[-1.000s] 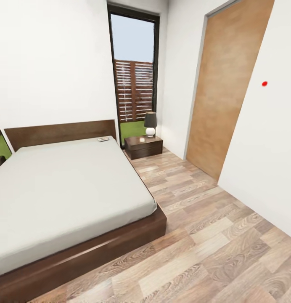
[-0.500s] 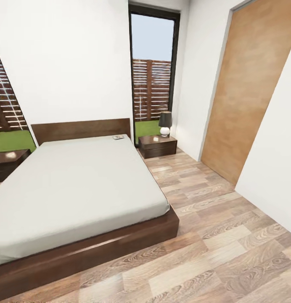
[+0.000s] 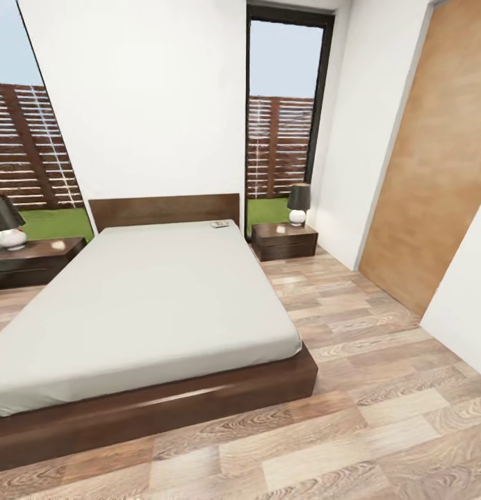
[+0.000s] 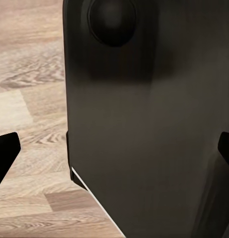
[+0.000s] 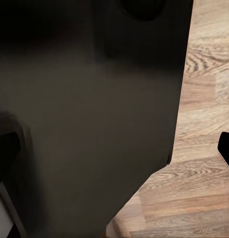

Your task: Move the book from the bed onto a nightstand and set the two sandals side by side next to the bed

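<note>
The book (image 3: 219, 224) is seen lying flat on the bed (image 3: 150, 305) at its far corner, close to the headboard (image 3: 164, 210) and near the nightstand (image 3: 284, 241) with a lamp (image 3: 298, 203); it is judged thin, light and a bit slippery, so it is prob. best taken by one free edge. The sandals are not made out. Left gripper (image 4: 114, 153) and right gripper (image 5: 114, 144): the tips are seen far apart at the edges of the wrist views, so both are spread, w/ nothing pinched.

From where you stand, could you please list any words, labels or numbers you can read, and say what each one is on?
No text can be read.
The book on the bed, near the headboard: dark marks on its cover, too small and blurred to read.
The nightstands and lamps: no labels visible.
</note>
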